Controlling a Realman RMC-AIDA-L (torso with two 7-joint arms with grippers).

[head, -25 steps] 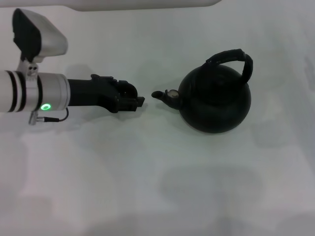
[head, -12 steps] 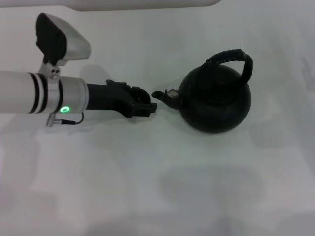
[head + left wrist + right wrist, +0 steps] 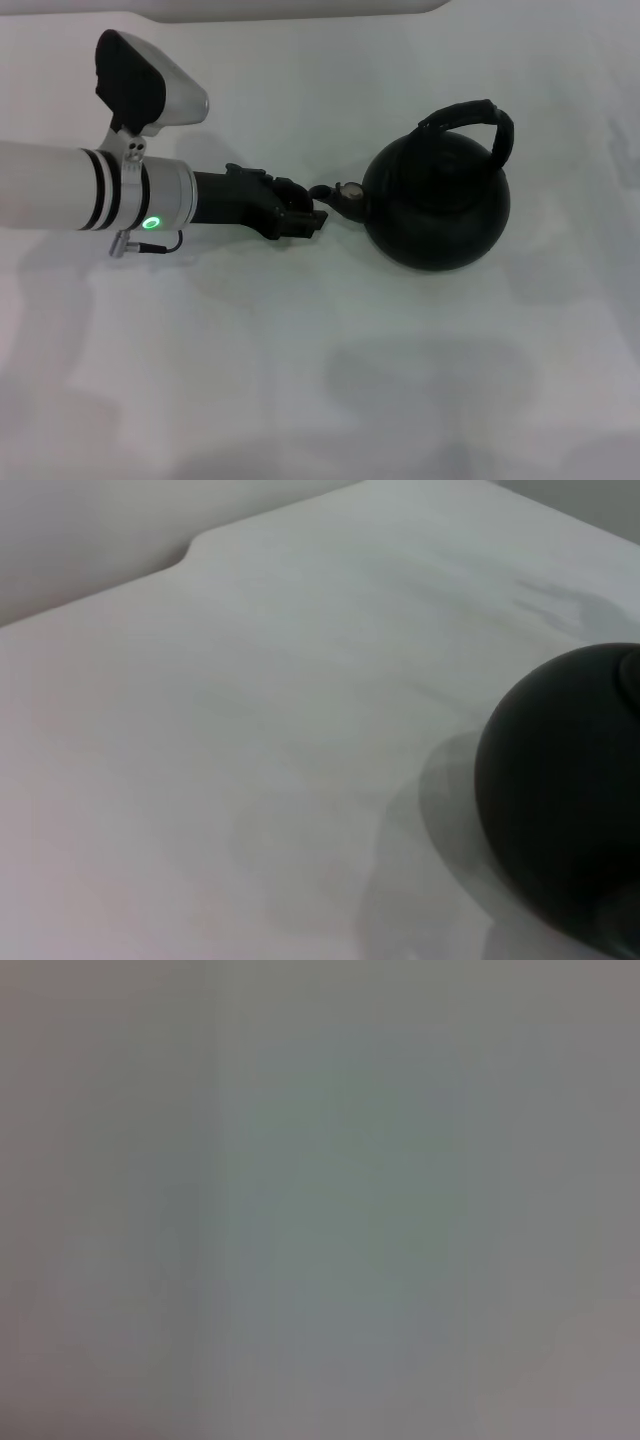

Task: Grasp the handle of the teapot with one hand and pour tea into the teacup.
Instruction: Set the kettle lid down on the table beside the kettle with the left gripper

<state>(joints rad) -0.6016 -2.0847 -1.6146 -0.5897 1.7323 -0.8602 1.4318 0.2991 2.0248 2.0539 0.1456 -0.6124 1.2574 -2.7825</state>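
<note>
White tabletop [image 3: 300,380] fills the head view, and on it we see the teapot [image 3: 436,205] sitting upright toward the right, its spout [image 3: 335,194] aimed left with a small silvery cap near the tip. Over the pot's top rises the handle [image 3: 480,122], a thick black arched loop that nothing is touching. From the left we reach in with the left gripper [image 3: 305,218], whose black tip lies just beside the spout, close enough that we cannot tell whether they touch; we also cannot tell whether it is spread or pressed together. A round black teacup shows in the left gripper. In the left wrist view we see the teapot's [image 3: 565,800] round black belly at one edge, casting a soft shadow on the pale tabletop [image 3: 250,730]. In the right wrist view we see only a blurred grey field.
</note>
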